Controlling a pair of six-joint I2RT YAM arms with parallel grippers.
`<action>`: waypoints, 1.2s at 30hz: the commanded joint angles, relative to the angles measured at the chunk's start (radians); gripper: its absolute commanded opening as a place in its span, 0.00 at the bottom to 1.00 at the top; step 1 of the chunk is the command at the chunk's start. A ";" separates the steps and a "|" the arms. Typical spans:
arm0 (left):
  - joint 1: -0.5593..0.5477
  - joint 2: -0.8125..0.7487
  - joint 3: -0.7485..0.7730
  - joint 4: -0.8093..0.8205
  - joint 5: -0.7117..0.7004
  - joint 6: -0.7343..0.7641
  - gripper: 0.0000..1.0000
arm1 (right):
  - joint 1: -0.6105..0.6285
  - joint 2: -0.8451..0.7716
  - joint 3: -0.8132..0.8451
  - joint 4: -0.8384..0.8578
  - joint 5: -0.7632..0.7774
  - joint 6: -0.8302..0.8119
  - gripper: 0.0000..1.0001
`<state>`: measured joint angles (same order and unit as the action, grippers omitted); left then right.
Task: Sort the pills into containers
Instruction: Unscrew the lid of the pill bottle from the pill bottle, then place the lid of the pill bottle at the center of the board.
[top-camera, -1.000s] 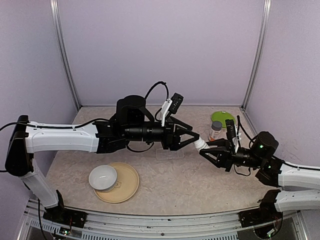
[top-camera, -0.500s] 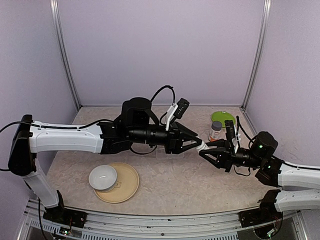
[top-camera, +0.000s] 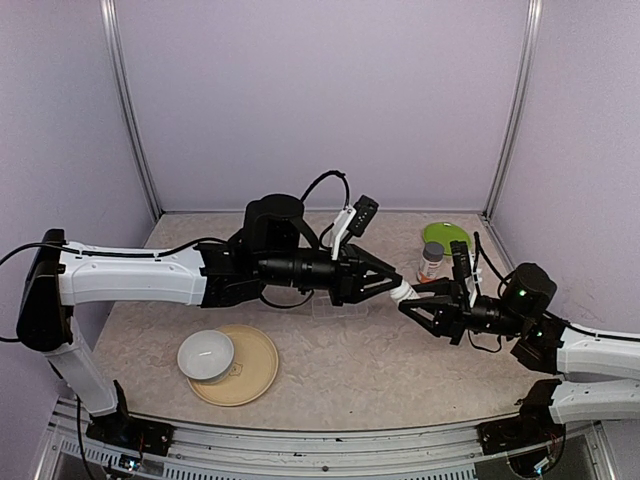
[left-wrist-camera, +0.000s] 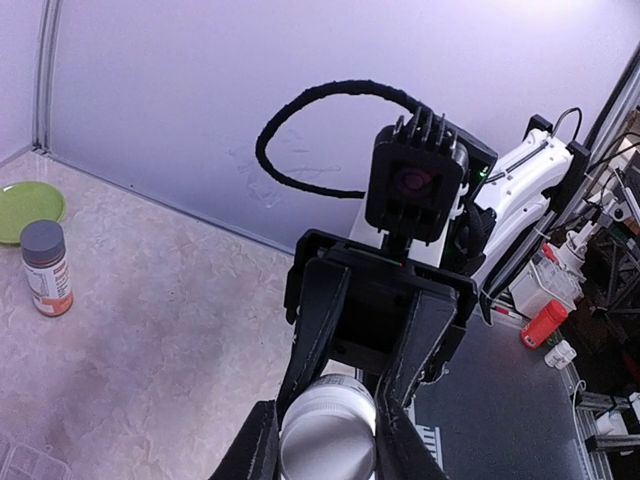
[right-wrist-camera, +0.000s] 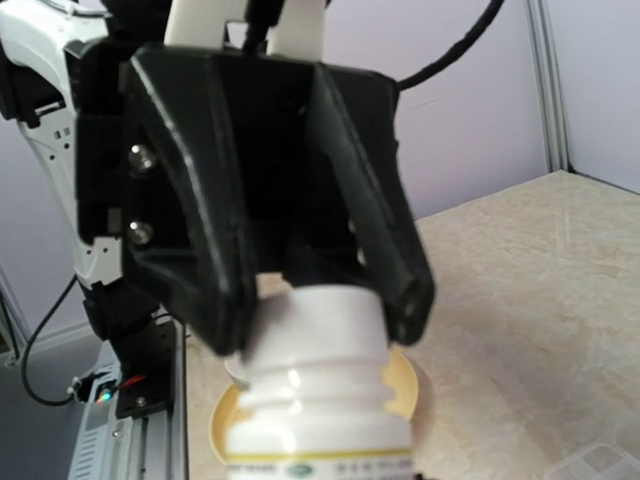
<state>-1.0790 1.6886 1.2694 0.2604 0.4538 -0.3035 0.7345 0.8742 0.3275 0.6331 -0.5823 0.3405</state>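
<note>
Pill box (top-camera: 338, 309) unmoved. Left gripper (top-camera: 390, 285) moved in, narrowed from wide to pinching the white bottle (right-wrist-camera: 318, 400)'s cap; right gripper (top-camera: 412, 303) still clamps its body.

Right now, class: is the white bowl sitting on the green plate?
No: the white bowl rests on the tan plate at the near left, while the green plate lies at the far right.
</note>
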 joint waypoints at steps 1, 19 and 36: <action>-0.001 0.001 0.036 -0.025 -0.059 -0.055 0.18 | -0.007 -0.009 -0.020 -0.001 0.037 -0.037 0.00; 0.019 -0.073 -0.048 -0.074 -0.368 -0.161 0.12 | -0.007 -0.018 -0.072 0.016 0.121 -0.069 0.00; 0.004 0.102 -0.171 -0.185 -0.624 -0.023 0.11 | -0.013 -0.141 -0.061 -0.116 0.190 -0.105 0.00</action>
<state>-1.0214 1.7226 1.0943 0.1215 -0.1040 -0.3866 0.7341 0.7708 0.2512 0.5667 -0.4278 0.2604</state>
